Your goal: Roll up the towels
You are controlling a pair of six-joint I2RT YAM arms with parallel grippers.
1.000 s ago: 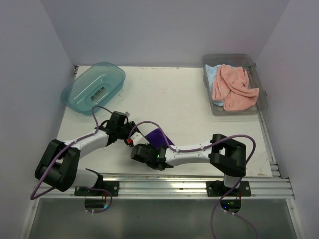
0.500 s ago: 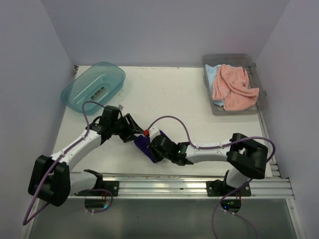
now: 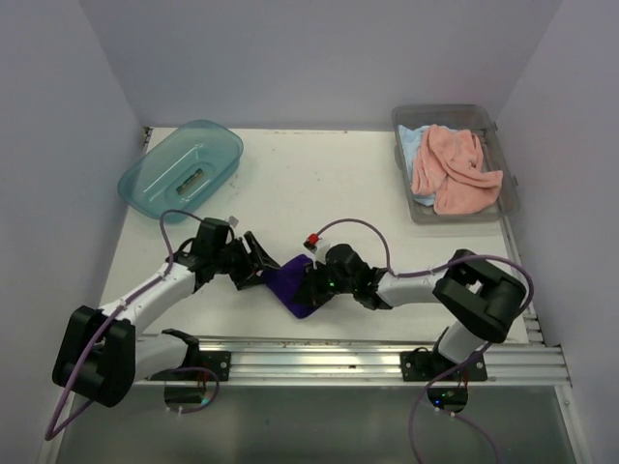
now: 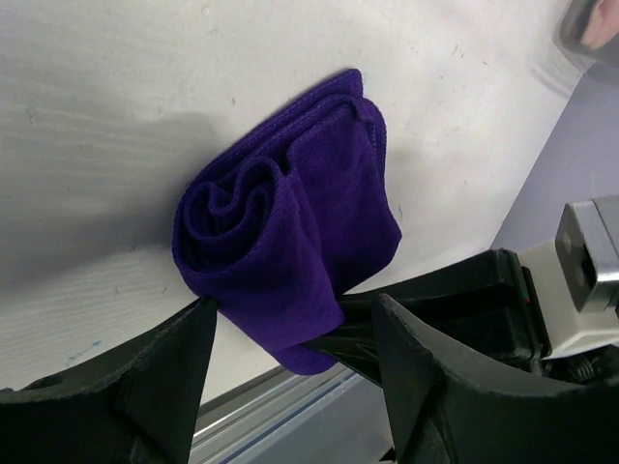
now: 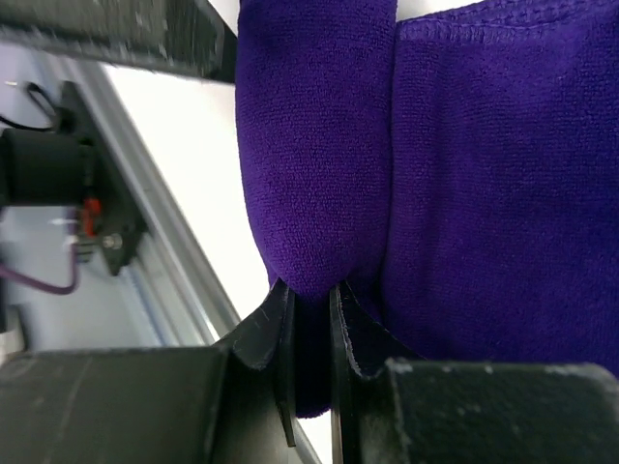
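Observation:
The dark purple towel [image 3: 293, 287] lies loosely rolled near the table's front edge, between both grippers. In the left wrist view its spiral end [image 4: 242, 217] faces the camera. My left gripper [image 4: 293, 324] stands open, its fingers [image 4: 169, 353] either side of the roll's near end without pinching it. My right gripper [image 5: 309, 290] is shut on a fold of the purple towel [image 5: 319, 174], and it meets the cloth from the right [image 3: 316, 283]. The salmon pink towel [image 3: 453, 169] and the light blue towel [image 3: 414, 143] lie in the grey bin.
The clear grey bin [image 3: 510, 193] sits at the back right. A teal tub [image 3: 181, 169] stands at the back left. The aluminium rail [image 3: 338, 353] runs along the front edge just below the towel. Purple cables loop over both arms.
My left gripper has opened and let go of the roll. My right gripper has closed on the purple towel and turned at the wrist, staying at about the same place over the table.

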